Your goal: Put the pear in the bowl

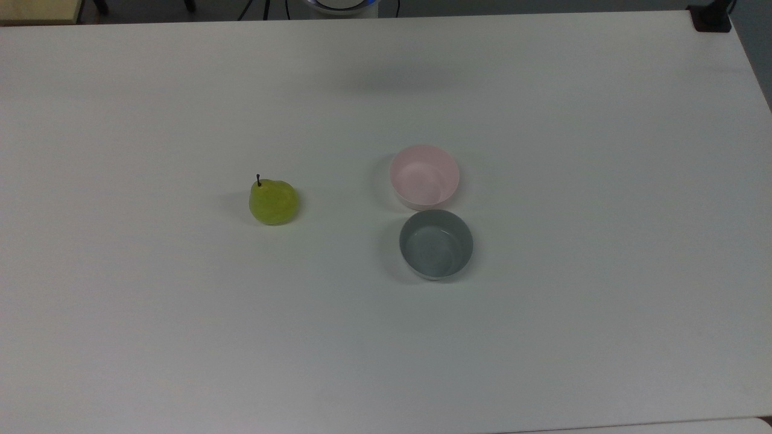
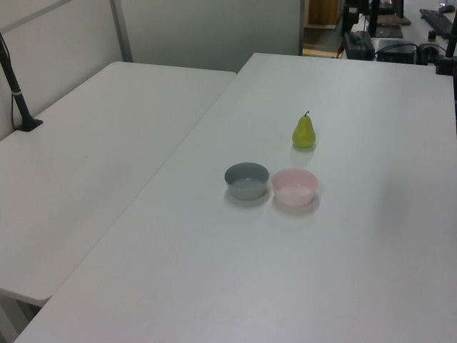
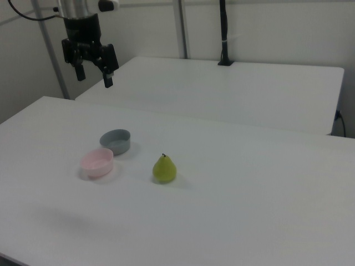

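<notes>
From my station I see the pear [image 1: 273, 202] standing upright on the white table [image 1: 543, 337], stem up, well apart from both bowls. In the top view it sits to the left of the pink bowl [image 1: 424, 176], with bare tabletop between them. The pink bowl holds nothing, and its rim just touches or nearly touches the grey bowl [image 1: 435, 243], which lies right below it in the top view; I cannot tell whether they make contact.

In the left view the pear [image 2: 304, 132] is farther from the camera than the bowls, with the pink bowl [image 2: 294, 187] on the right and the grey bowl [image 2: 246, 180] on the left. In the right view the pear [image 3: 164, 169] stands to the right of the pink bowl [image 3: 97, 162], and the grey bowl [image 3: 116, 141] sits just behind that one.

The gripper [image 3: 94, 76] hangs high above the table at the right view's upper left, well away from everything on it. Its two fingers [image 3: 108, 78] point down with a clear gap between them, holding nothing. A second white table [image 3: 233, 94] stands beyond.
</notes>
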Controlling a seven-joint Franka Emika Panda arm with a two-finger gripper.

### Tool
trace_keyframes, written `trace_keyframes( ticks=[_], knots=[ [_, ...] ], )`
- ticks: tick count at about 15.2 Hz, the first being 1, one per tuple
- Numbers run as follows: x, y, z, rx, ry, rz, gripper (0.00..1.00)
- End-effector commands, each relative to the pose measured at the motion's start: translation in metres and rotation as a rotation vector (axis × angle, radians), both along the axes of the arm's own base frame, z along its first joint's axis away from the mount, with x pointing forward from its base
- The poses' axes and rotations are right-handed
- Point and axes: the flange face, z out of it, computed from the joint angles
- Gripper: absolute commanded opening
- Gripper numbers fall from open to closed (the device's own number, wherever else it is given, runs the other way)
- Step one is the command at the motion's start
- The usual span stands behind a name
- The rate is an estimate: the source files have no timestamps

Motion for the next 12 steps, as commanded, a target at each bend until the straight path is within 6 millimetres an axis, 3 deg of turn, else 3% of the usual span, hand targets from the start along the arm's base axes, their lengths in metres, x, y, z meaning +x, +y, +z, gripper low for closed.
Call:
trace_keyframes(
  ticks=[1, 8, 12],
  knots=[
    [0.002, 0.028, -0.025, 0.052, 0.027, 0.056, 1.00],
    [0.025, 0.016, -0.054, 0.028, 0.052, 0.034, 1.00],
    [0.032, 0.004, -0.056, 0.026, 0.030, 0.023, 1.00]
  ],
)
